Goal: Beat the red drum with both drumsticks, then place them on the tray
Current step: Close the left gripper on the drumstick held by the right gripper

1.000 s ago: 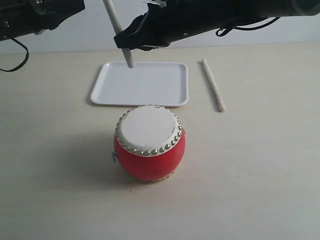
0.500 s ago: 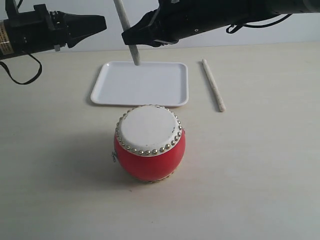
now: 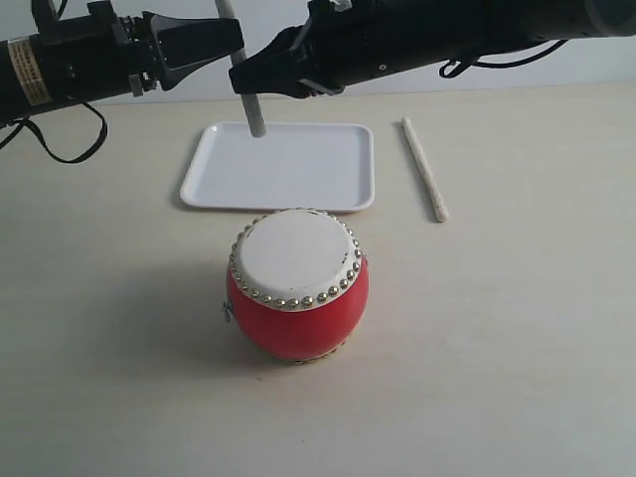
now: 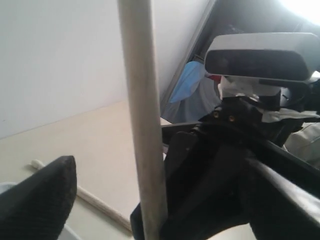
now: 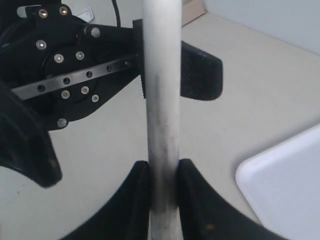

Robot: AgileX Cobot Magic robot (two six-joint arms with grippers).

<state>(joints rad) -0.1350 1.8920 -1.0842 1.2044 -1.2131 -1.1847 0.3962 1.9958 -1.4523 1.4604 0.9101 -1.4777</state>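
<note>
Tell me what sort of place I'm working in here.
Probably a robot test bench in a lab: a bare pale tabletop against a plain wall, holding only staged props, a red drum, a white tray and a drumstick.

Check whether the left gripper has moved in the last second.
Yes. The left gripper has travelled rightward, from beyond the left side of the tray to above its far-left corner, reaching the upright drumstick.
</note>
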